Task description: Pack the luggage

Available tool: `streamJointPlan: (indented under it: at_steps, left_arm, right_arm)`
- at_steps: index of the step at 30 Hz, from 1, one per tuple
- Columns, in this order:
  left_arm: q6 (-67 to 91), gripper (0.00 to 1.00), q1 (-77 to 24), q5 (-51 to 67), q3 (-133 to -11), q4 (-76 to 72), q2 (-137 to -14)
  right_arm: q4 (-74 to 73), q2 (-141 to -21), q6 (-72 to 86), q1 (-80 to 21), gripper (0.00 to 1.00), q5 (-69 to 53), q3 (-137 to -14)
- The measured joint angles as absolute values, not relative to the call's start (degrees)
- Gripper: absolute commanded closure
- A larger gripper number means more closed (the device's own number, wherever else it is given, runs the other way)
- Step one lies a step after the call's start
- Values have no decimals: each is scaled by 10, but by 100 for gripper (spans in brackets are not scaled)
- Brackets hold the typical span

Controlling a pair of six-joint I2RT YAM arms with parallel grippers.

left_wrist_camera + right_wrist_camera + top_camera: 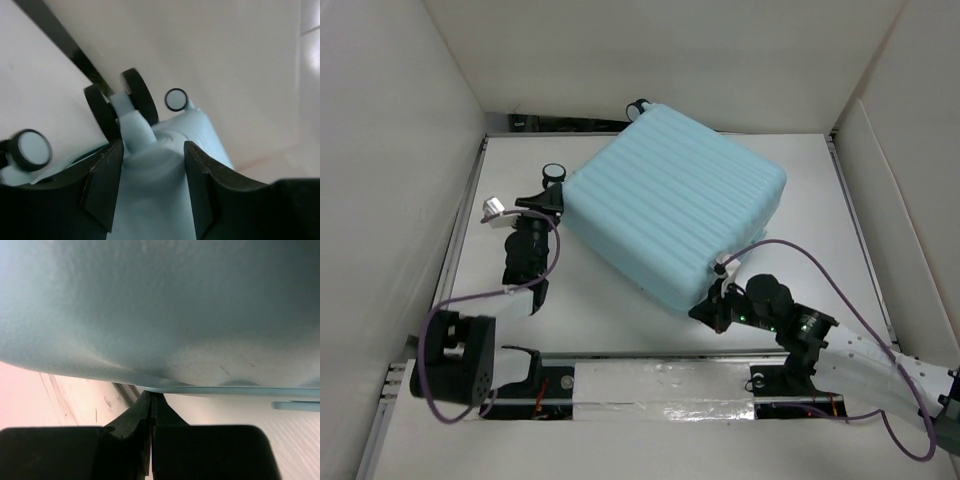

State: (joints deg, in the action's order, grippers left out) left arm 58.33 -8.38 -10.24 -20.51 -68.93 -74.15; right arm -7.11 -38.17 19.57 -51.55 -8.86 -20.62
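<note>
The luggage (pixel 670 200) is a large pale aqua ribbed suitcase lying closed and skewed on the white table. My left gripper (pixel 548 202) is at its left corner, beside a spinner wheel (pixel 553 172). In the left wrist view the left gripper (pixel 152 150) stands open, its fingers either side of the blurred blue corner of the luggage (pixel 205 130), just below a black twin wheel (pixel 120 107). My right gripper (pixel 705 310) is at the suitcase's near corner. In the right wrist view the right gripper (pixel 151 395) is shut, tips against the thin lower lip of the luggage's shell (pixel 160 305).
White walls enclose the table (pixel 620 300) on the left, back and right. A black rail (pixel 550 122) runs along the back edge behind the suitcase. Purple cables (pixel 800 250) loop over both arms. Two more white-capped wheels (pixel 176 99) (pixel 32 148) show near the left fingers.
</note>
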Motion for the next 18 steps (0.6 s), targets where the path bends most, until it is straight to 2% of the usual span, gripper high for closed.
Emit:
streamJointPlan:
  at_steps: [8,14,18]
  left_arm:
    - [502,100,-153,-96,-221,-505,-590]
    - [475,100,-141,-18,-376,-448,-671]
    - [482,100,-123,16,-409,-451,-725]
  right_arm:
    - [55,-362,268,-544,100,-36,-150]
    - [30,-357,270,-552,100,-6,-169]
    - [32,-362,271,-556,100,-4,-170]
